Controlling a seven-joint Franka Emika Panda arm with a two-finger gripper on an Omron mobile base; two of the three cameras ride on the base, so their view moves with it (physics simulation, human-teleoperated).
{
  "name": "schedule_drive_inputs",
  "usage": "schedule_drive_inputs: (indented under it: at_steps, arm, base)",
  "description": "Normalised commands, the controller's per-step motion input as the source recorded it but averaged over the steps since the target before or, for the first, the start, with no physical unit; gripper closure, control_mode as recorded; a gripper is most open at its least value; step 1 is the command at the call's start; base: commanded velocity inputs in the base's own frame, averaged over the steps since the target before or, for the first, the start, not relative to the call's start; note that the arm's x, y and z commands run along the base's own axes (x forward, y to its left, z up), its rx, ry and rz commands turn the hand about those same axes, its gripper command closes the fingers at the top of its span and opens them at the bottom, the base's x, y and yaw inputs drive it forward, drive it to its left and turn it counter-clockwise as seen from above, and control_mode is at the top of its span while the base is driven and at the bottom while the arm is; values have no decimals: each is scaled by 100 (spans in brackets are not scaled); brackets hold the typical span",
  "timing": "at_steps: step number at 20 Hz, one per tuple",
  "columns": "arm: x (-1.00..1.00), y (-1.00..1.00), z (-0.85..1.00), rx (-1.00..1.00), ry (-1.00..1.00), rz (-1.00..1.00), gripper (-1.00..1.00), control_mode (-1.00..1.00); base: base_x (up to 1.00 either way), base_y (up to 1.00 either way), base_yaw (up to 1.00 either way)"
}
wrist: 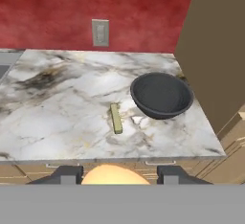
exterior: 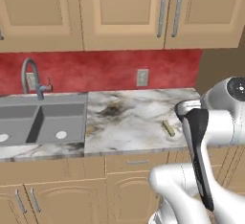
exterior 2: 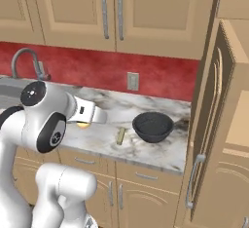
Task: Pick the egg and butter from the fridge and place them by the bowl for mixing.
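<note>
Gripper (wrist: 114,179) is clamped on the egg (wrist: 114,175), carried over the tabletop's (wrist: 57,117) near edge. Bowl (wrist: 161,95) lies ahead and to the right of the gripper in the hand view, near the tall cabinet side. Butter (wrist: 116,118) already lies flat on the tabletop just left of the bowl, not touching it, long axis running roughly away from the gripper. My read: the egg goes forward, set down beside the butter near the bowl.
</note>
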Motion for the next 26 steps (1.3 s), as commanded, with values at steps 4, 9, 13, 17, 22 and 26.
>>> schedule_drive_inputs:
  at_steps: [4, 9, 13, 17, 22, 26]
  arm:
    - [0, 0, 0, 0, 0, 0, 100, 100]
    - [0, 0, 0, 0, 0, 0, 100, 100]
    - [0, 0, 0, 0, 0, 0, 100, 100]
    - [0, 0, 0, 0, 0, 0, 100, 100]
    - [19, -8, -7, 1, 4, 2, 100, -100]
    - [55, -9, -41, 6, 16, 7, 100, -100]
  base:
    - [0, 0, 1]
    - [29, -2, 0]
    - [53, -6, 0]
    - [54, -10, 0]
    - [30, -8, 1]
    - [0, 0, 0]
